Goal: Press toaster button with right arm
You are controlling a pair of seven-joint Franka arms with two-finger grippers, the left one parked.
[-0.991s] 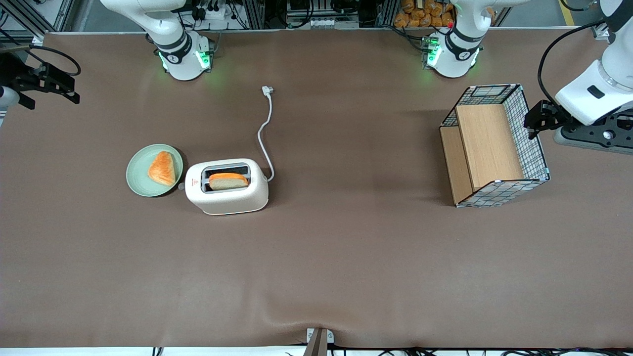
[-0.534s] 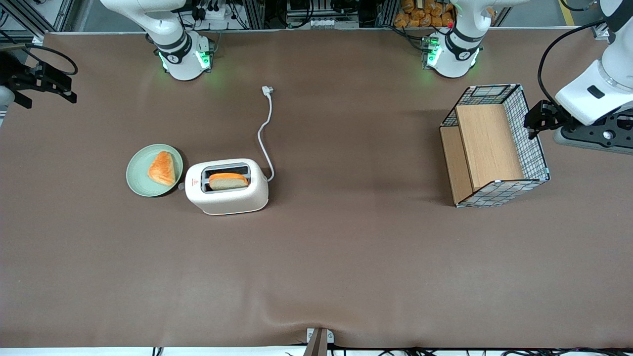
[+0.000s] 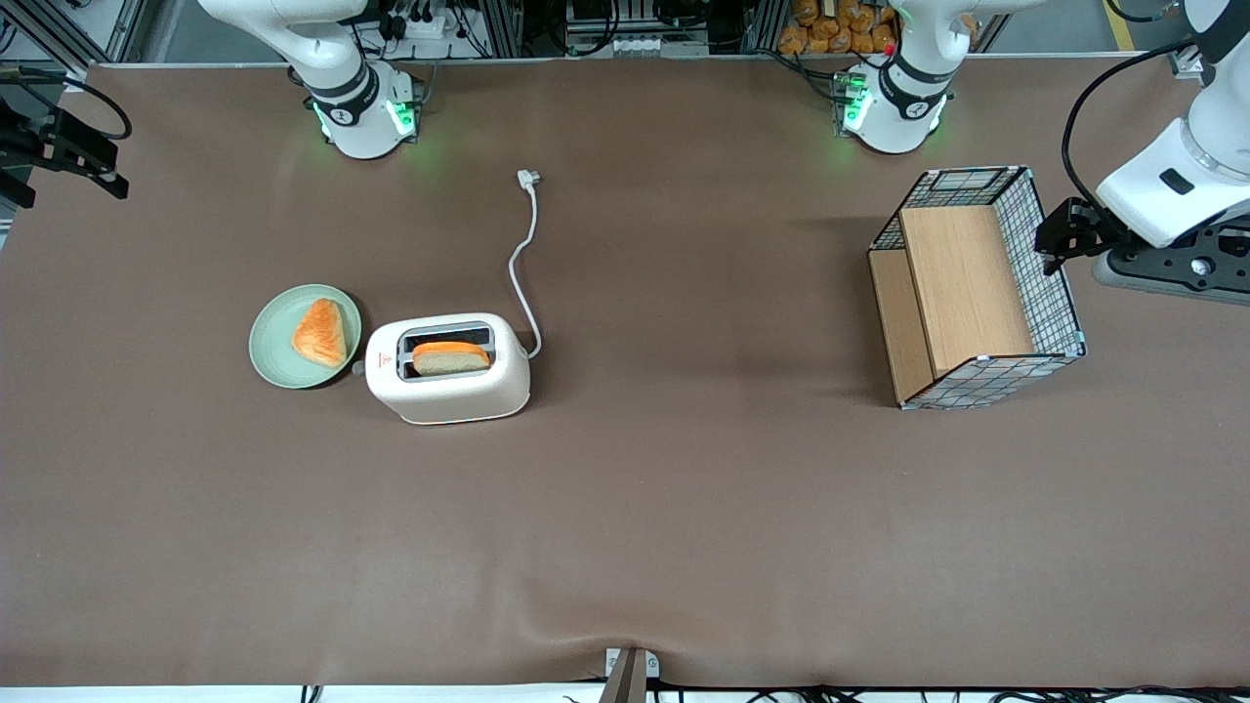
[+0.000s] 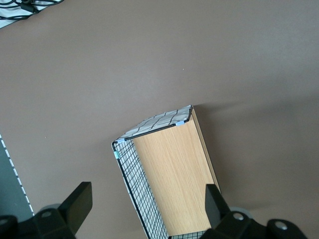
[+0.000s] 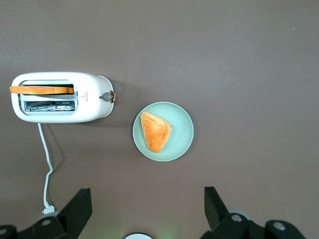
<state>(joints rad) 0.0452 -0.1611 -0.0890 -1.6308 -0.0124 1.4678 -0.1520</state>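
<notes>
The cream-white toaster [image 3: 451, 395] stands on the brown table with a slice of bread [image 3: 450, 357] in one slot. Its button [image 3: 357, 368] sticks out from the narrow end, beside the red triangle mark and facing the green plate. My right gripper [image 3: 70, 154] hangs high at the working arm's end of the table, well away from the toaster and farther from the front camera. In the right wrist view the toaster [image 5: 92, 107] and button [image 5: 106, 97] lie far below the gripper [image 5: 147, 195], whose fingers [image 5: 82, 199] are spread wide and hold nothing.
A green plate [image 3: 276, 369] with a piece of toast [image 3: 319, 332] sits right beside the button end. The white cord [image 3: 527, 249] trails from the toaster toward the arm bases. A wire basket with wooden boards [image 3: 1050, 293] stands toward the parked arm's end.
My right gripper has risen slightly. The toaster, plate and basket have not moved.
</notes>
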